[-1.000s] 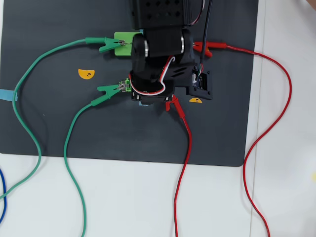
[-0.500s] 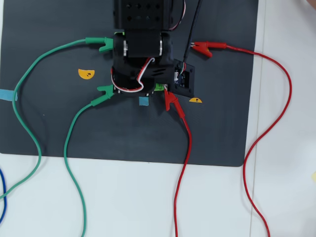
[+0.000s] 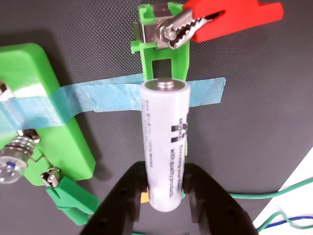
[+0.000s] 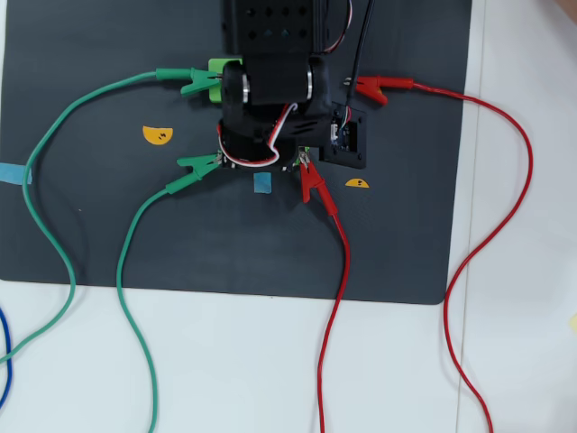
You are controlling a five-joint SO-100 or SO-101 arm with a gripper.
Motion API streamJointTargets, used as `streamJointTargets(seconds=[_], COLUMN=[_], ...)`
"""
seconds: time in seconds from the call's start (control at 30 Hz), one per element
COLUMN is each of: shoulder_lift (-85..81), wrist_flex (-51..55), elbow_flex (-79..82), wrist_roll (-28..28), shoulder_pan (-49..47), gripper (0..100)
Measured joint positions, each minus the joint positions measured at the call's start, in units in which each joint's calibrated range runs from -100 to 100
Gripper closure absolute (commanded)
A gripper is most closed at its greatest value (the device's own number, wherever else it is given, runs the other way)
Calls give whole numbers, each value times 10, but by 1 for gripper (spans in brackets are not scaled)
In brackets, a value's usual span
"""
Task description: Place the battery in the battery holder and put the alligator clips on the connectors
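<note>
In the wrist view my gripper (image 3: 164, 198) is shut on the white battery (image 3: 165, 142), gripping its near end between black fingers (image 3: 122, 196). The battery points away along the narrow green battery holder (image 3: 164, 56) and covers the holder's near part. I cannot tell whether they touch. A red alligator clip (image 3: 220, 19) bites the silver connector (image 3: 149, 32) at the holder's far end. A green alligator clip (image 3: 68, 196) sits at the corner of the wide green block (image 3: 44, 117). In the overhead view the arm (image 4: 270, 99) hides the battery, holder and gripper.
Blue tape (image 3: 112, 95) runs across the block and holder on the black mat (image 4: 108, 234). A small bulb (image 3: 11, 166) sits on the block. In the overhead view, green wires (image 4: 54, 234) trail left and red wires (image 4: 338, 298) trail right. An orange marker (image 4: 158, 135) lies left of the arm.
</note>
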Motion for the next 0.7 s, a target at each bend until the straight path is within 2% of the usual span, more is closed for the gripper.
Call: streamJointTargets(seconds=[0.7], shoulder_lift=[0], wrist_flex=[0], elbow_flex=[0], wrist_roll=[3], shoulder_pan=[-10], gripper=[99])
